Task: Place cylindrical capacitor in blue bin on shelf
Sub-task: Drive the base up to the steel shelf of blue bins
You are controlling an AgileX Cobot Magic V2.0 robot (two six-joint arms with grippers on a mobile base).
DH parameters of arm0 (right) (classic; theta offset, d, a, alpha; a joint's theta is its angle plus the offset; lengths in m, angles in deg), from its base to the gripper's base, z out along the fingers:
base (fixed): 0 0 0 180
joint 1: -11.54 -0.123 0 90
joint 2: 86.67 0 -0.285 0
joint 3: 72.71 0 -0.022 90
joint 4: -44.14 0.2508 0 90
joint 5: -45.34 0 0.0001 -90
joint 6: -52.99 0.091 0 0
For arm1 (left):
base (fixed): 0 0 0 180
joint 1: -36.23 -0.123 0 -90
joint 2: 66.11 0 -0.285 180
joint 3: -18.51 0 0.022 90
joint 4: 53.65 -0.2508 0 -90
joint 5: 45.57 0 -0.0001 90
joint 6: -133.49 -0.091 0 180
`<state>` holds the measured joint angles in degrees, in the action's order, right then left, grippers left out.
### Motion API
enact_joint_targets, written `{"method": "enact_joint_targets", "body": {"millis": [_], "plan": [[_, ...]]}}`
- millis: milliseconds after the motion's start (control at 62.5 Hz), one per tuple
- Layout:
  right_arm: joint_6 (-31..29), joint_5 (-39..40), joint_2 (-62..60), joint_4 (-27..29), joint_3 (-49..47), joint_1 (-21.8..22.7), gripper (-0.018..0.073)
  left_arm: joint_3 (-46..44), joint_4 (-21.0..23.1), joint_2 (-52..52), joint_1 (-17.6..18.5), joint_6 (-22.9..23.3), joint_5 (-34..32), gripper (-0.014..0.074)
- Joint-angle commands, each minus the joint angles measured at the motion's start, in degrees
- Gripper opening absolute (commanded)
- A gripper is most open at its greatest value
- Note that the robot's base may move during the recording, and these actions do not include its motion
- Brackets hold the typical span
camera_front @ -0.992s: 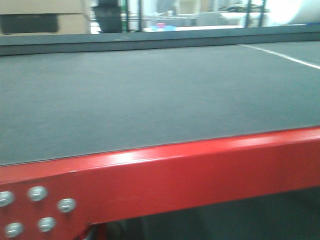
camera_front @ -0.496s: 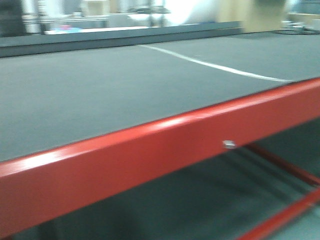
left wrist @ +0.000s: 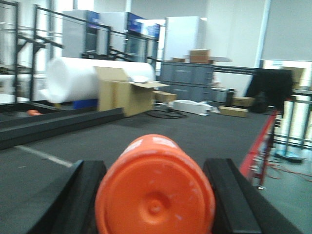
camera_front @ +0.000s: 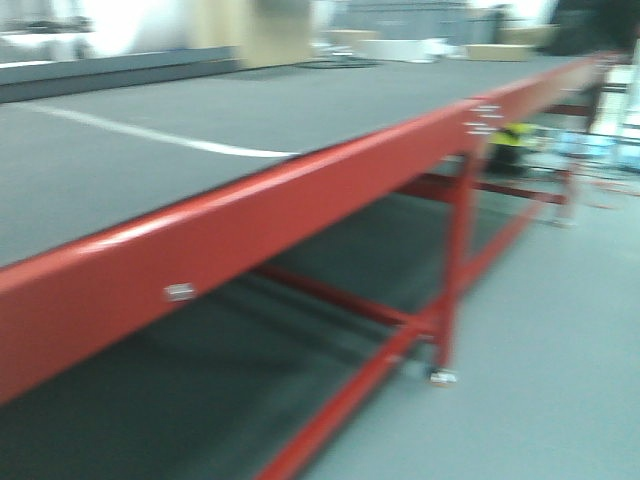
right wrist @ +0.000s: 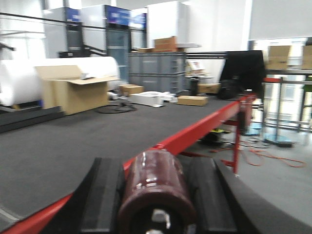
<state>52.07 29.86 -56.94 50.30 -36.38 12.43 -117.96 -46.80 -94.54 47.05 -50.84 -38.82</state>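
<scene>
Front view: only the blurred red-framed desk (camera_front: 200, 130) shows, with no claw, shelf or blue bin in sight

Left wrist view: the left claw (left wrist: 155, 166) grips the orange cylindrical capacitor (left wrist: 155, 195) end-on between its pads, with a cardboard box (left wrist: 119, 97) far ahead

Right wrist view: the right claw (right wrist: 155, 165) clamps a dark red cylinder (right wrist: 156, 192), the desk's rail just ahead

This looks like the carrying step; next the robot must find the shelf while keeping off the desk

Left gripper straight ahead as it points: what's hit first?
Nothing close: the left gripper, shut on the capacitor, points over grey tabletop; maybe the far cardboard box first. Depth unclear.
</scene>
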Motion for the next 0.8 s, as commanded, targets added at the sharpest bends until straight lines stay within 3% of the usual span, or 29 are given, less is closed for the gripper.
{"method": "enact_joint_targets", "body": {"millis": [0,784], "plan": [[-0.12,0.89,-0.29,-0.03,-0.52,0.02,-0.0165,-0.20,-0.07,0.33,0.19,0.01,-1.39,-0.0111],[-0.12,0.89,-0.29,-0.03,-0.52,0.02,-0.0165,-0.20,-0.07,0.33,0.19,0.01,-1.39,-0.0111]]}}
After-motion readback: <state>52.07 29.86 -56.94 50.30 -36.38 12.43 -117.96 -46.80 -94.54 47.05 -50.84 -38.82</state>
